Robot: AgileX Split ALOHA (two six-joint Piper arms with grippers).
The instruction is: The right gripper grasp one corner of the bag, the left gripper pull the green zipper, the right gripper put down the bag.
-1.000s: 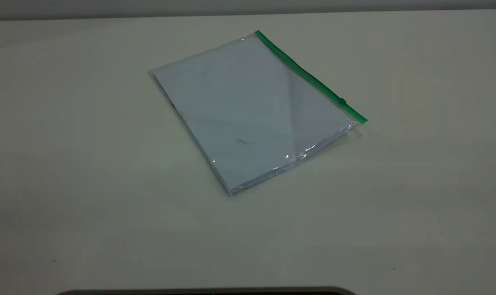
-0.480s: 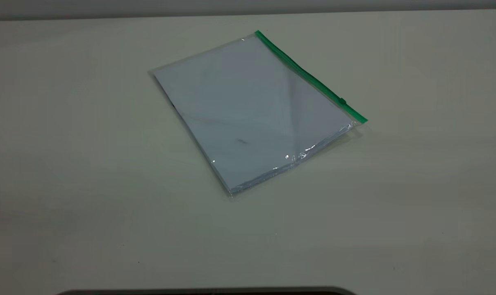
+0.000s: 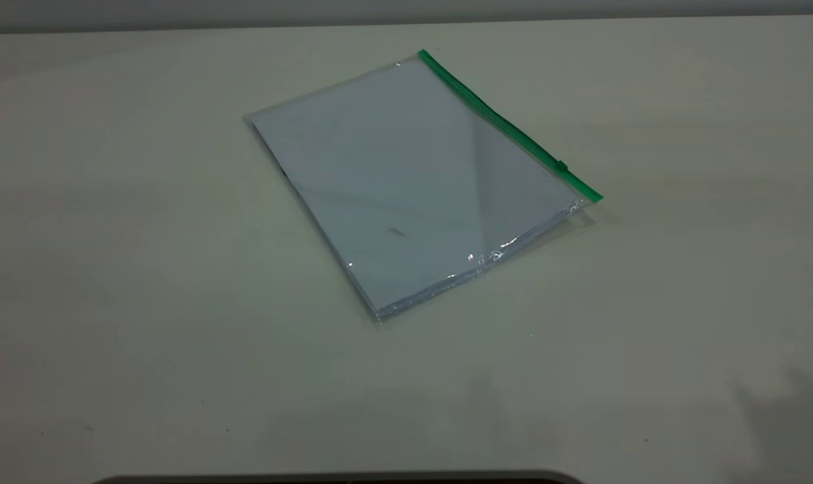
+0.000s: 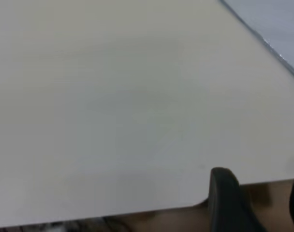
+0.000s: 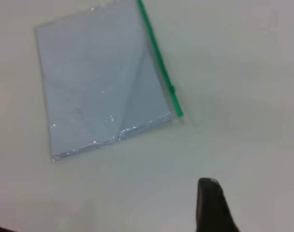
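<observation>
Clear plastic bag (image 3: 413, 181), paper inside, flat mid-surface; green zipper (image 3: 507, 124) along its far-right edge, slider (image 3: 562, 165) near the corner (image 3: 591, 198). I log nothing done: grasp, pull, set-down all remain. Right hand (image 5: 253, 208) apart, approaching; left hand (image 4: 258, 203) apart, at the pale surface (image 3: 144, 302) edge. Room unseen.

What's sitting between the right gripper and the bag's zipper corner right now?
Nothing visible. In the right wrist view only bare table separates the right gripper from the corner of the bag, where the green zipper ends. The bag lies flat.
</observation>
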